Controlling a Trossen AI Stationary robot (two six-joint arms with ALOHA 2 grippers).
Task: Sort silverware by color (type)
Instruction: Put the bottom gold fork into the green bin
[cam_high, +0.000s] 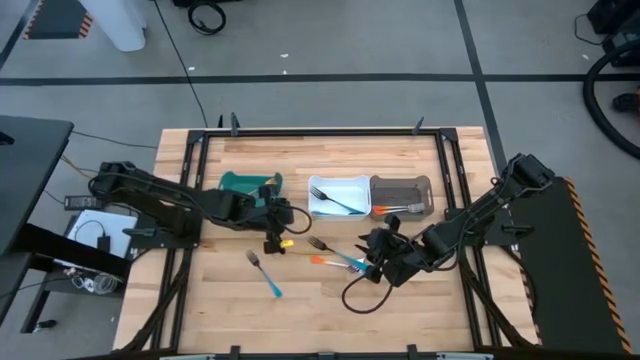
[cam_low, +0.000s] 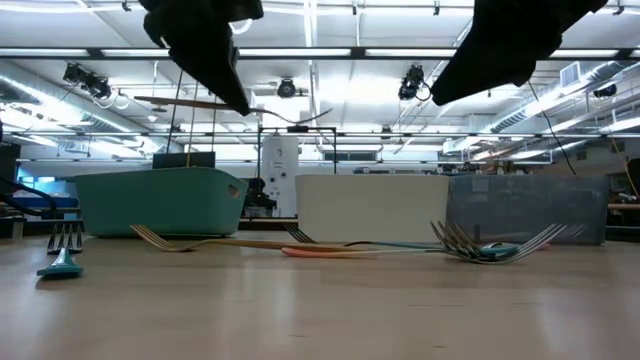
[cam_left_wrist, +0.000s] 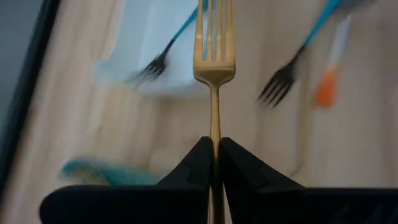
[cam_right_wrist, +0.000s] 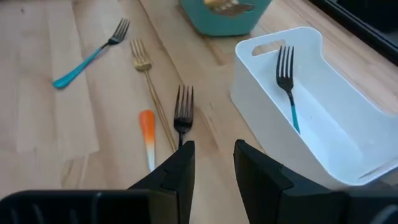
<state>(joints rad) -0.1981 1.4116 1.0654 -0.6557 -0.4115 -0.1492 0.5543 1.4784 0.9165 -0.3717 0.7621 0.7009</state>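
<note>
Left gripper (cam_left_wrist: 213, 152) reaches in over the table (cam_high: 300, 310) near the teal bin (cam_high: 243, 184); jaws clamped on a gold fork (cam_left_wrist: 214, 68) by its handle, long axis straight out from the jaws, tines forward; right gripper (cam_right_wrist: 213, 163) hovers low over the black fork with blue handle (cam_right_wrist: 180, 115), jaws apart.

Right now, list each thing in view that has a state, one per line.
Left end effector: shut on gold fork, held above the table.
Right end effector: open, empty, above the black fork.
White bin: holds one blue-handled fork.
Teal bin: something gold inside.
Grey bin: holds utensils.
</note>
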